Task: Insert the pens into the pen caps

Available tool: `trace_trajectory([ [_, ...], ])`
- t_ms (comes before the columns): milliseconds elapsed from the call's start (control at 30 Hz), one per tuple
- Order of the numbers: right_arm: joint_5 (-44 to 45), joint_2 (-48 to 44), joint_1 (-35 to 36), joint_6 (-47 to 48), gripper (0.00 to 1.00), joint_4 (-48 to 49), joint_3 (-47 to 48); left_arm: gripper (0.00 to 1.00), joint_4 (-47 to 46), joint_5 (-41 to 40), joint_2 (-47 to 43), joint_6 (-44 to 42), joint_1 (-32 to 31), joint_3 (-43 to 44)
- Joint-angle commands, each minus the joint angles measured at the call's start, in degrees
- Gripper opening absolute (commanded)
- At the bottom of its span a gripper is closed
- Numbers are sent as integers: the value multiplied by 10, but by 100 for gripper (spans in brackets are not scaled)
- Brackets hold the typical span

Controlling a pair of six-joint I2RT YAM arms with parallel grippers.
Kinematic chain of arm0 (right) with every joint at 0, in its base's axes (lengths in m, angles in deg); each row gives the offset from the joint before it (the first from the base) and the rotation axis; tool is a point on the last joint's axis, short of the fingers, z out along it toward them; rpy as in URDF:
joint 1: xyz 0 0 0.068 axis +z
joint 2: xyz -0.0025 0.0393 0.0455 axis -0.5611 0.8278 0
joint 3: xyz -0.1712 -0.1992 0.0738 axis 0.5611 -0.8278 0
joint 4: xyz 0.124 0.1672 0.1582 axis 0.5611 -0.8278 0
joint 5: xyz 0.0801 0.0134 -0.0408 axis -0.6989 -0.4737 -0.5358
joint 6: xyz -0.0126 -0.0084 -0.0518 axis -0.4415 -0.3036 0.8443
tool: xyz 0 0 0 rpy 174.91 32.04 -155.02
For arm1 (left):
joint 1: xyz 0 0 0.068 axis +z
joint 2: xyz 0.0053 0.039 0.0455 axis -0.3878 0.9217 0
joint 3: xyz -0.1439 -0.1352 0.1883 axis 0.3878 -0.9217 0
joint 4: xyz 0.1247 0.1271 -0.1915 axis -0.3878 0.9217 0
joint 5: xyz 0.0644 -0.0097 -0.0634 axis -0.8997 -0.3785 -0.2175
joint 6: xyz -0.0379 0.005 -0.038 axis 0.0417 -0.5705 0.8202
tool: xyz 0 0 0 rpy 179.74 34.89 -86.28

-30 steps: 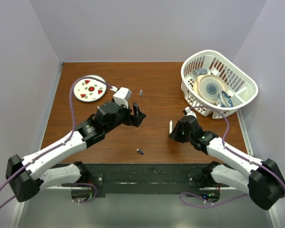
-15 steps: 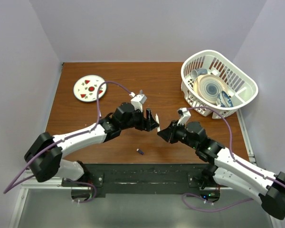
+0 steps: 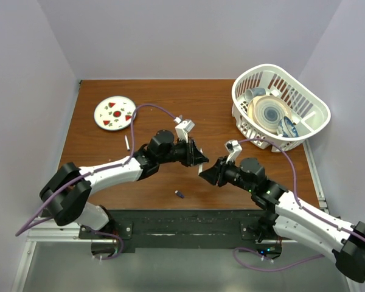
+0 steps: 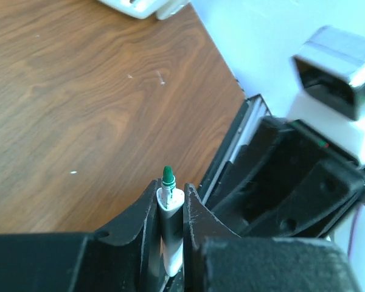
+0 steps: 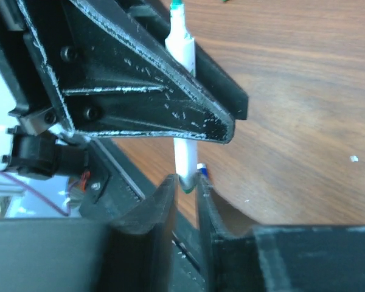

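Observation:
A white pen [image 3: 201, 170] with a green tip [image 4: 167, 174] hangs over the table's middle, bridged between both grippers. My left gripper [image 4: 170, 191] is shut on its barrel just behind the tip. In the right wrist view the pen [image 5: 184, 52] runs down past the left fingers [image 5: 170, 103], and its tail sits between the tips of my right gripper [image 5: 187, 181], whose jaws lie close against it. In the top view the two grippers [image 3: 198, 160] [image 3: 208, 174] nearly touch. Another white pen [image 3: 127, 143] lies on the table just behind the left arm. A small dark pen cap [image 3: 179, 194] lies near the front edge.
A round plate [image 3: 114, 113] with red motifs sits at the back left. A white basket [image 3: 304, 103] holding dishes stands at the back right. A small blue and white object [image 5: 201, 166] shows just behind the right fingers. The black base rail [image 3: 188, 219] runs along the near edge.
Both arms swung in to the middle and met. The left gripper, open a second ago, has shut on the pen that the right gripper carried.

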Motion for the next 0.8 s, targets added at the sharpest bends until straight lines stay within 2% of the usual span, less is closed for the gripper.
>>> trace_trajectory([
  [0, -53, -28, 5, -5, 37, 53, -32, 0, -76, 71, -44, -6, 1, -15],
  [67, -61, -50, 5, -11, 45, 65, -41, 0, -91, 90, -62, -5, 1, -24],
  [233, -92, -69, 5, -39, 47, 138, -66, 0, -134, 120, -96, 14, 0, -64],
  [467, -117, -41, 5, -55, 39, 231, -70, 0, -248, 155, -97, 73, -3, -109],
  [633, -124, 5, 5, -69, 31, 283, -66, 0, -253, 155, -90, 74, -7, -113],
  [767, -136, 36, 5, -75, 29, 312, -58, 0, -267, 162, -88, 80, -9, -115],
])
